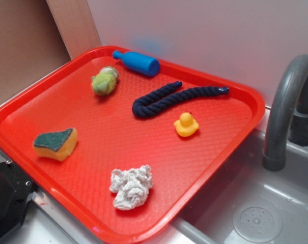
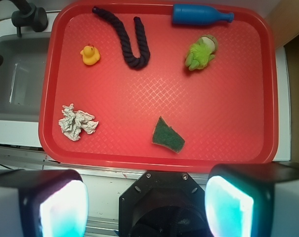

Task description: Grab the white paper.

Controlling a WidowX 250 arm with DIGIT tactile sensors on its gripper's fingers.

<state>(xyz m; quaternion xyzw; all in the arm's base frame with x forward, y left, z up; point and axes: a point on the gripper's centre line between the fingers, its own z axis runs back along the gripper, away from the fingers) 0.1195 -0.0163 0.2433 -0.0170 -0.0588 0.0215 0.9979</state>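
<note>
While I view through the wrist camera, the hand hangs off the near edge of the red tray, fingers spread wide and gripping nothing. I locate the white paper lying loose in the tray's near corner on the sink side, well apart from the hand. A yellow duck sits beyond it. A sponge, rope, blue bottle and fuzzy green plush toy occupy the remaining tray surface, none touching the paper.
</note>
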